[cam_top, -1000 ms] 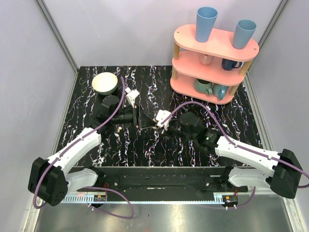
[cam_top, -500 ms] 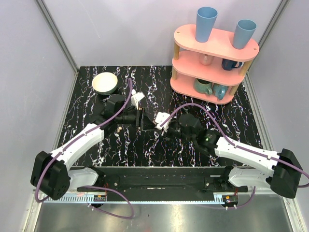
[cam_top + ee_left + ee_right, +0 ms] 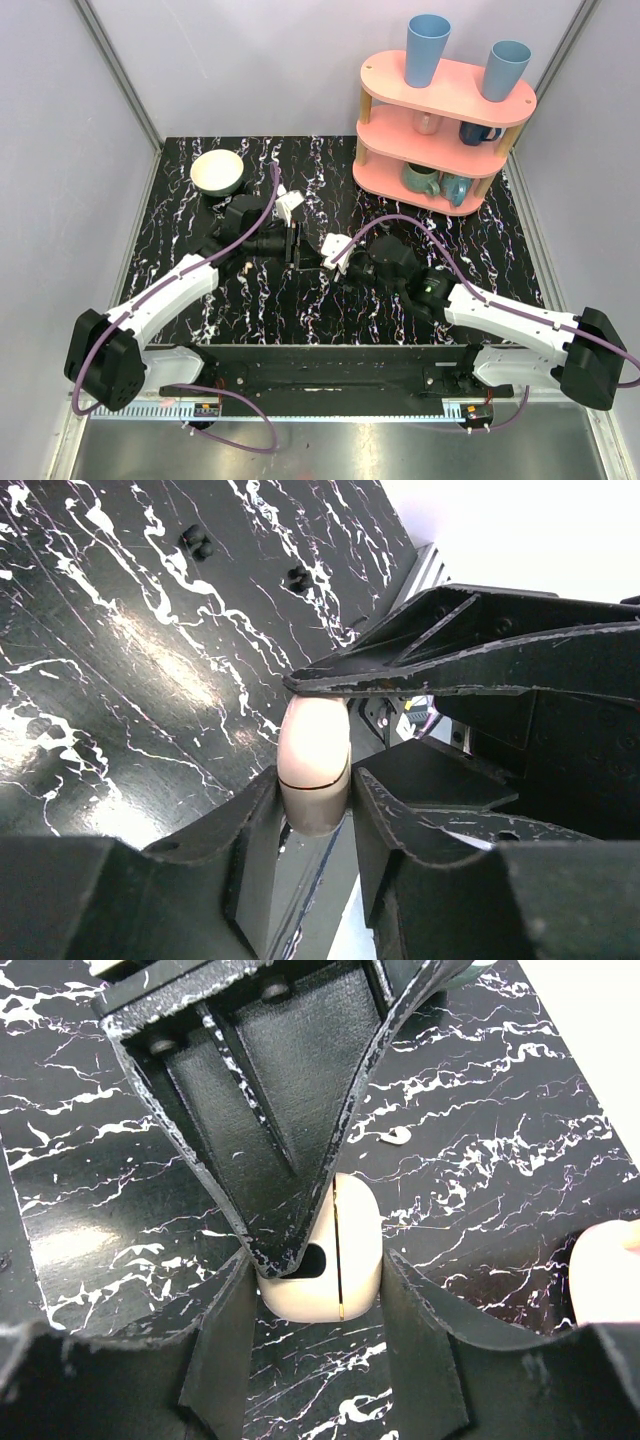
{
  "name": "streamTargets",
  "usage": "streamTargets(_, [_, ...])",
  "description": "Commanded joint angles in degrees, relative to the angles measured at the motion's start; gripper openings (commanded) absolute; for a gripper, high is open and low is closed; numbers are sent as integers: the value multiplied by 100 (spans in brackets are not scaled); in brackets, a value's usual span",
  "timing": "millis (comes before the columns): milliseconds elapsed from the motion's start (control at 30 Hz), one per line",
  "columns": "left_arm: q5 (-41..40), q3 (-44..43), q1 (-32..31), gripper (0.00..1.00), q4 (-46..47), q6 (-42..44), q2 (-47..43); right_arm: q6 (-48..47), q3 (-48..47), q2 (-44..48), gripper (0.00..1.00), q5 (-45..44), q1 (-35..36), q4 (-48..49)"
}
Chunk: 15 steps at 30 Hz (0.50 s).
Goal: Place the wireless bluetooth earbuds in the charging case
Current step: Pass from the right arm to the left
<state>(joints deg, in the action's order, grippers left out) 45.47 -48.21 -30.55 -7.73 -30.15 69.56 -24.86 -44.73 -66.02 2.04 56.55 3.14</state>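
Observation:
The charging case [image 3: 345, 1260], cream and closed with a thin seam down it, is held just above the black marbled table between both grippers. My right gripper [image 3: 318, 1265] is shut on its sides. From the opposite side my left gripper [image 3: 315, 780] is shut on the same case [image 3: 313, 755], one of its fingers overlapping the case in the right wrist view. In the top view the two grippers [image 3: 298, 247] [image 3: 320, 257] meet tip to tip and hide the case. A tiny white bean-like piece [image 3: 397, 1137], possibly an earbud, lies on the table beyond the case.
A cream bowl [image 3: 217, 172] stands at the back left, close behind the left arm. A pink three-tier shelf [image 3: 443, 130] with cups and mugs fills the back right. A cream rounded thing [image 3: 605, 1270] is cut off at the right wrist view's edge.
The left arm has shifted to the right, up to the right gripper, and its fingers have closed in on the case. The right arm has stayed almost still.

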Motion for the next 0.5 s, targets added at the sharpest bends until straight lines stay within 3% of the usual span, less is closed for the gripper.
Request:
streamTargets(0, [102, -233, -110, 36, 184, 1, 22, -45, -1, 98, 21, -143, 49, 231])
streamTargets(67, [120, -242, -118, 35, 175, 9, 23, -45, -1, 98, 22, -160, 57, 231])
streamTargets(333, [76, -260, -136, 11, 210, 62, -4, -10, 26, 124, 27, -152, 66, 275])
streamTargets(400, [84, -233, -145, 6, 306, 71, -48, -1, 26, 142, 33, -160, 57, 284])
streamTargets(467, [23, -172, -145, 0, 412, 53, -91, 34, 35, 159, 48, -178, 57, 328])
